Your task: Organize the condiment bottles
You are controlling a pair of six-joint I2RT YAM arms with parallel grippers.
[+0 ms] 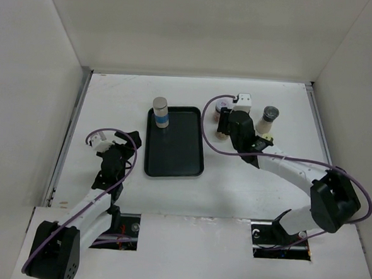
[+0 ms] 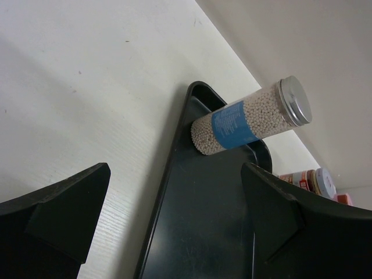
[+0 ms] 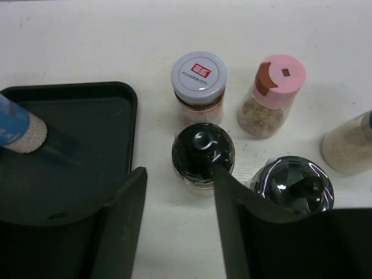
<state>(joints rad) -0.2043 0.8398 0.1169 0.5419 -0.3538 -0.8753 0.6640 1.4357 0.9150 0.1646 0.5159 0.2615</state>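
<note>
Black fingers of the right gripper (image 3: 179, 174) are seen nearest, spread apart with nothing pinched. They are held well above the table, seemingly so that the black-cap bottle (image 3: 203, 152), just beyond the tips and partly behind the right finger, can be straddled. Grouped near it on the table, outside the tray (image 3: 116, 99), are a pale-cap bottle (image 3: 199, 75) of dark-brown contents, a pink-cap bottle (image 3: 279, 75) of tan granules, a dark-cap bottle (image 3: 296, 185) whose contents are hidden, and a cream-filled bottle (image 3: 349, 148) cut off at the edge. Only the silver-cap bottle (image 1: 160, 112), filled with pale beads, is stood in the tray, at its far left corner. The left gripper (image 2: 175, 174) is held spread and empty just beside the tray, apparently parked clear of the right arm's work.
</note>
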